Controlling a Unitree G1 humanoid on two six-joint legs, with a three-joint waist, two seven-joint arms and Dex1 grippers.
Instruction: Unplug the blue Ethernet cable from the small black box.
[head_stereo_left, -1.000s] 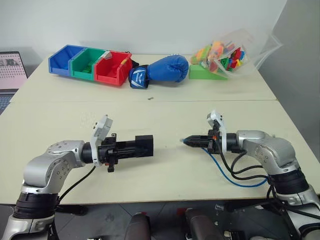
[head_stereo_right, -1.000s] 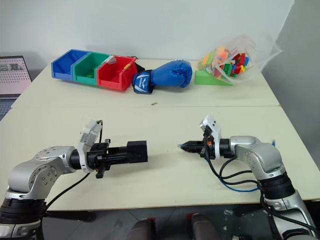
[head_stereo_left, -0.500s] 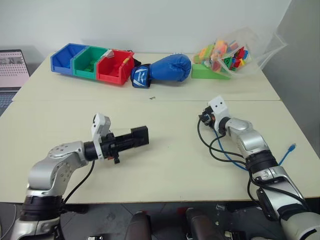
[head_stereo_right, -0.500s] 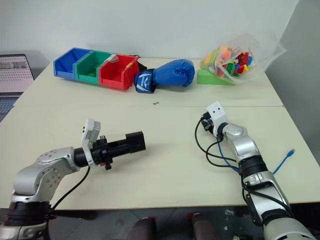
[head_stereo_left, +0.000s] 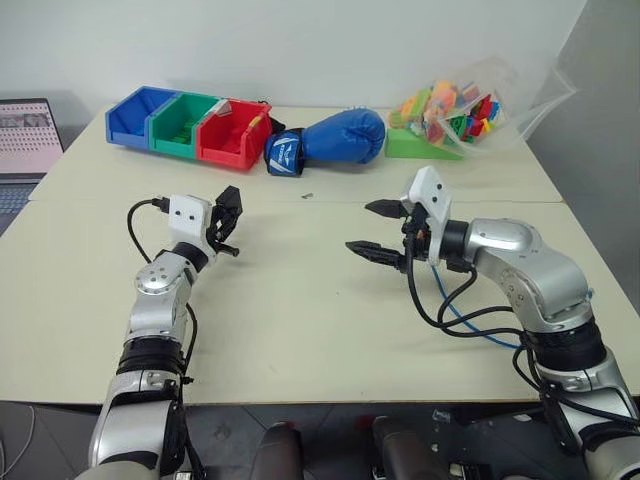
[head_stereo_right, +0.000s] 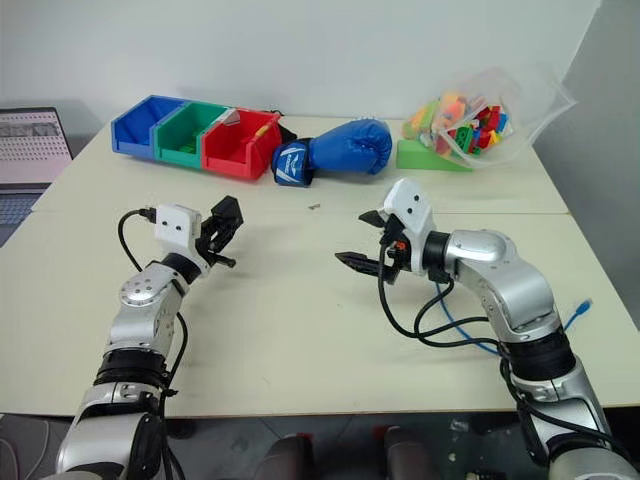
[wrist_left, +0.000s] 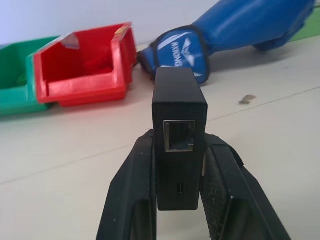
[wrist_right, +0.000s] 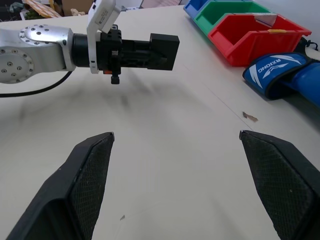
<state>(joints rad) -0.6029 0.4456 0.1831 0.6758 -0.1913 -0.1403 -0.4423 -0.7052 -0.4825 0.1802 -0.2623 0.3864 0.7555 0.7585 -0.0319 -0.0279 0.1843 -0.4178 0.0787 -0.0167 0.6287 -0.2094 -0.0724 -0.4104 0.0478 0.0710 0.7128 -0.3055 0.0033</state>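
1. In the left eye view, the left claw (head_stereo_left: 226, 212) is closed on the small flat black box (head_stereo_left: 229, 204) and holds it up above the pale worktop (head_stereo_left: 300, 320).
2. In the same view the right claw (head_stereo_left: 376, 230) is wide open with nothing in it. It hangs over the middle of the worktop, well apart from the box.
3. The thin bright-blue cable (head_stereo_left: 470, 328) lies on the worktop under the right arm, behind that claw. It touches neither claw and is not joined to the box.
4. In the right eye view, the far end of the cable, with its small plug (head_stereo_right: 583, 305), sits near the right edge of the worktop.
5. At the back stand a row of blue, green and red plastic bins (head_stereo_right: 192, 136), a blue boxing glove (head_stereo_right: 335, 149) and a clear bag of bright toy blocks (head_stereo_right: 470, 118).
6. In the left wrist view, the box stands between the two black fingers (wrist_left: 131, 200), which press on its sides. Its square port (wrist_left: 179, 135) faces the camera and is empty.
7. In the right wrist view, the two black fingers (wrist_right: 87, 175) stand far apart. The box, held by the other claw, is well ahead of them over the worktop.
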